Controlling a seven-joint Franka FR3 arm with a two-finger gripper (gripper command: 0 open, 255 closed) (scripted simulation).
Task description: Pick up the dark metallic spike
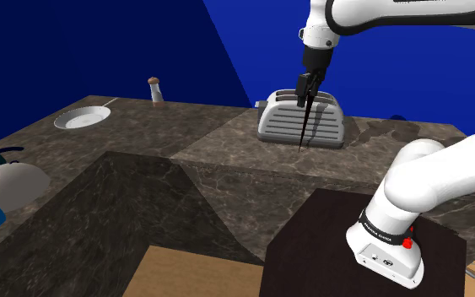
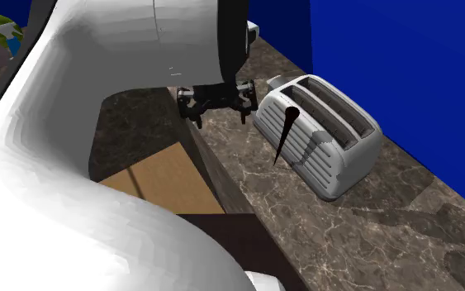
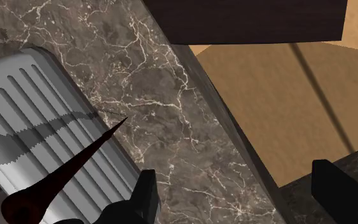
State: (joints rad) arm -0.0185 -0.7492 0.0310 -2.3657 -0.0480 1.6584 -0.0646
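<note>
Blue walls behind. Dark veined stone counter (image 1: 143, 139), wood floor (image 3: 279, 95) below its edge. A pale ribbed toaster (image 1: 311, 122) sits on the far run of the counter.

Risks:
- The gripper (image 3: 236, 172) is spread wide with nothing between its fingers. The dark spike (image 3: 75, 168) lies outside the gap, just beyond one finger, so closing now would likely catch air.
- Shifting sideways to bracket the spike could bump it with that finger's outer face.
- The spike stands point-down and tilted, which looks unsteady. A light knock may lay it flat or send it toward the counter's edge and the floor.
- The shape is tapered and smooth. A pinch low on the shaft may squeeze it out; the thick end looks the safer hold.

Position:
- Wrist view: the spike runs nearly parallel to the gripper, thick end toward the hand, point toward the counter.
- Second exterior view: the point is down just beside the toaster's ribbed side. Cannot tell whether the spike leans on the toaster or whether the point touches stone.
- Shoulder view: the spike lines up directly under the hand, in front of the toaster.
</note>
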